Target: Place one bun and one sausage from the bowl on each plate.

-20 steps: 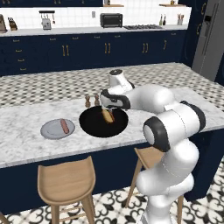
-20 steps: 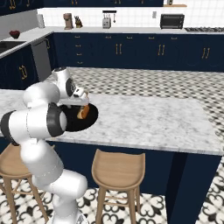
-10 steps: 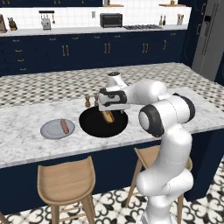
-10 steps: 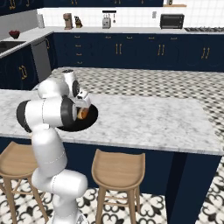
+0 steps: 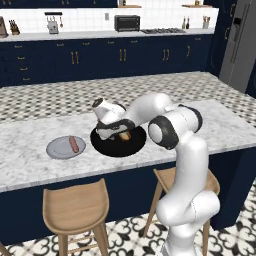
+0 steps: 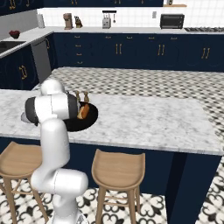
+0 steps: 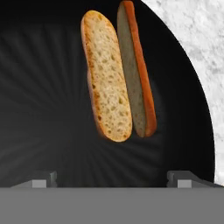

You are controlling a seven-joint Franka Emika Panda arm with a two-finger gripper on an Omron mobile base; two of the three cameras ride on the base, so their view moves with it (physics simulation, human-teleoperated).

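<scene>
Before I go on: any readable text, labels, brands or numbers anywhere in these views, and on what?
None can be read.
The bun in the black bowl: no marking.
The grey plate with the sausage: plain.
The toaster oven on the back counter: too small to tell whether it carries any lettering.
The hand, open over the bowl: no label.

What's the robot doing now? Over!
Fingers open, empty, over black bowl. Split bun lies in it. Grey plate has one sausage. Nothing in the way.
</scene>
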